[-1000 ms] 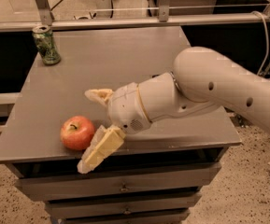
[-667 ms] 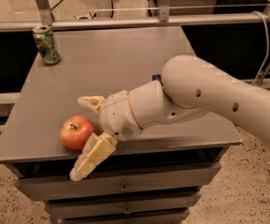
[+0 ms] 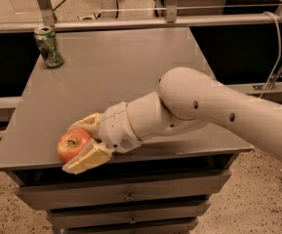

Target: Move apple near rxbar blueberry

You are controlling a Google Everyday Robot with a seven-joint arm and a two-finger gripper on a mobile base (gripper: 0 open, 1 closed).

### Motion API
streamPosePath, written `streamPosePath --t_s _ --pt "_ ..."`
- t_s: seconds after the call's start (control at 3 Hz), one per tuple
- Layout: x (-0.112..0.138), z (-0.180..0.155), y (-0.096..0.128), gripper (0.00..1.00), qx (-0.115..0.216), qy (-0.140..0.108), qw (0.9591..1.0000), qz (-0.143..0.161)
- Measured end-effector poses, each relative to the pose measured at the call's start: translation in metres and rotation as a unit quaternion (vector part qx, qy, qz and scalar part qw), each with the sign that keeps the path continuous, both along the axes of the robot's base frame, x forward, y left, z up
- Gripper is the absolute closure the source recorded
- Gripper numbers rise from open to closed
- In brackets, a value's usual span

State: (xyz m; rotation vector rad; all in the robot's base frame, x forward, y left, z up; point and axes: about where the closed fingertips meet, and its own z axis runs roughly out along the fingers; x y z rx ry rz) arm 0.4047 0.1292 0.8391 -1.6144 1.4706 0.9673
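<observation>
Leftward since a second ago, the gripper (image 3: 71, 148) has reached the apple (image 3: 72, 141), which sits at the lower left of the frame near the table's (image 3: 130, 72) front edge. Its fingers (image 3: 88, 159) have narrowed and now pinch the apple from both sides. The arm stretches low from the right.

The apple (image 3: 72, 143) is round and red, with a yellow-orange patch around its short dark stem, which faces upward. It sits near the front left corner of the grey table (image 3: 111, 67), and the gripper (image 3: 70, 147) clasps it with one finger against each side.
</observation>
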Motion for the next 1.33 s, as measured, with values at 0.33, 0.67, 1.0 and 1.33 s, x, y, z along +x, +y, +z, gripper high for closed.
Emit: streamPosePath --t_s 0.33,0.67,1.0,1.33 --pt "0.026 0.008 -0.023 0.72 -0.013 -0.012 0.9994 -0.03" --pt "0.073 0.034 -0.077 0.95 -0.033 -0.039 0.995 -0.086" --pt "0.097 0.058 -0.102 1.0 -0.034 -0.063 0.9908 -0.115" --pt "0.097 0.059 -0.102 1.0 -0.034 -0.063 0.9908 -0.114"
